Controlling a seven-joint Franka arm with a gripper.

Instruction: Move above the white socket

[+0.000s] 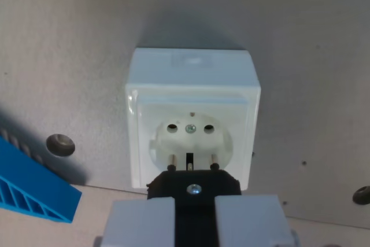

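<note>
White socket (192,122) sits centre frame, mounted on a grey board (69,39). Gripper (194,215) enters at 6 o'clock, its pale fingers (141,221) clamped narrow on a black plug (193,184). Two pins (171,161) project toward 12 o'clock and overlap the socket's recess near its lower rim; depth between them cannot be read here.

Step in hand, as I judge it: final alignment above the socket. Next move calls for a small shift toward 12 o'clock so the pins line up with the two holes (171,126).

The socket face points out at the camera. Its hole pair runs 9-to-3; the housing is nearly square. Blue ribbed part (32,186) at 8 o'clock, well apart.
</note>
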